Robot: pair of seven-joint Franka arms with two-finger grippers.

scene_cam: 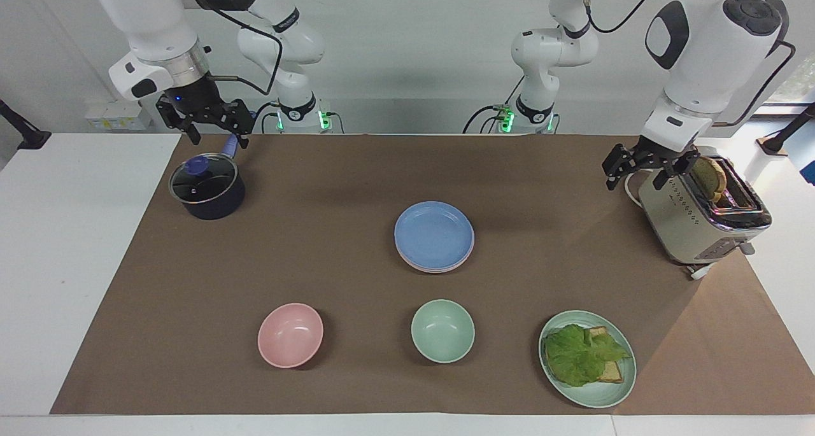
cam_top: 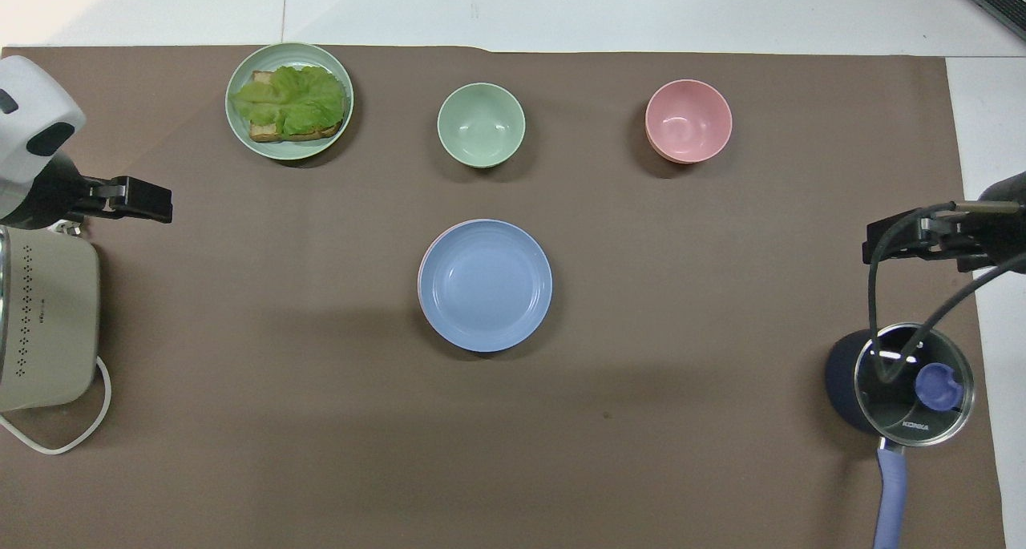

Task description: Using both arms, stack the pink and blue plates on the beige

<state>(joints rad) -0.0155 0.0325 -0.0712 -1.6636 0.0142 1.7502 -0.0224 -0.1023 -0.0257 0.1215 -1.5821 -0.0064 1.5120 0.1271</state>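
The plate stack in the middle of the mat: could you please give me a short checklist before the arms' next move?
1. Blue plate tops the stack: ok.
2. Pink plate under it, only an edge showing: ok.
3. Beige plate at the bottom: cannot tell, hidden.
4. Left gripper open, empty, beside the toaster: ok.
5. Right gripper open, empty, above the pot: ok.
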